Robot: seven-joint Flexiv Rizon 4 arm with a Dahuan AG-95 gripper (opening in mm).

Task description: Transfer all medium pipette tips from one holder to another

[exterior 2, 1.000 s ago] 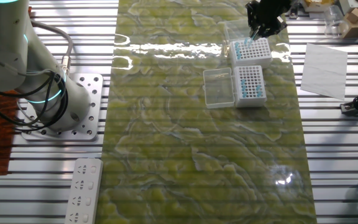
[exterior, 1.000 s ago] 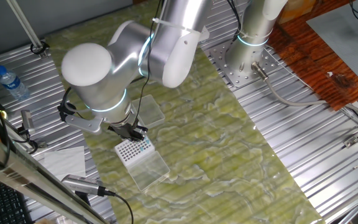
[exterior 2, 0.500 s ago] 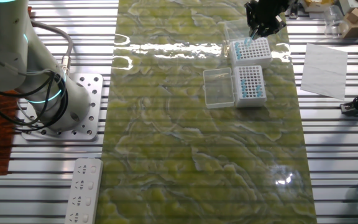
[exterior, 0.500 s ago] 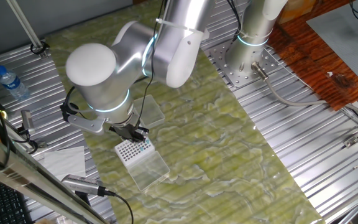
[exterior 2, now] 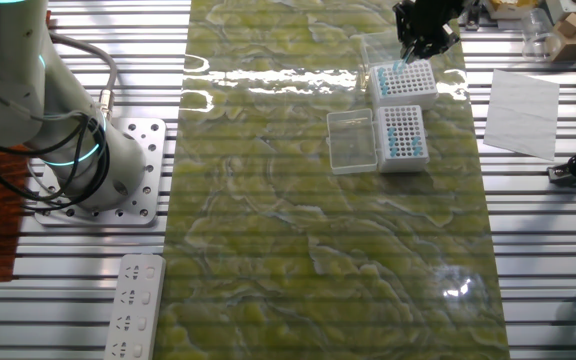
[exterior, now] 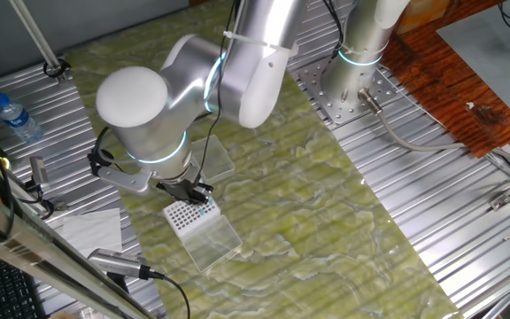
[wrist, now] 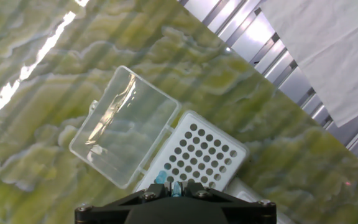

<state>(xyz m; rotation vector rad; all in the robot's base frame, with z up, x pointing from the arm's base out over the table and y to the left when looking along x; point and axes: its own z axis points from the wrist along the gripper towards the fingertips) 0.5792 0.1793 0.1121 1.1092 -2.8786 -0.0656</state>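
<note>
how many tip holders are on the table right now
2. One holder sits under the gripper, nearly empty, its clear lid open beside it. The other holder lies next to it, with blue tips along one side.

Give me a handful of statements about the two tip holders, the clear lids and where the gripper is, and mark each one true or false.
1. The gripper is over the holder farther from the arm's base. True.
2. That far holder is packed full of blue tips. False: most of its holes are empty, with only a few blue tips near the fingers.
3. The near holder has blue tips along one side of its grid. True.
4. Both holders have their clear lids closed. False: the near holder's clear lid lies open flat beside it, and the far holder's lid is open too.
5. A sheet of white paper lies on the slatted table beside the green mat. True.
</note>
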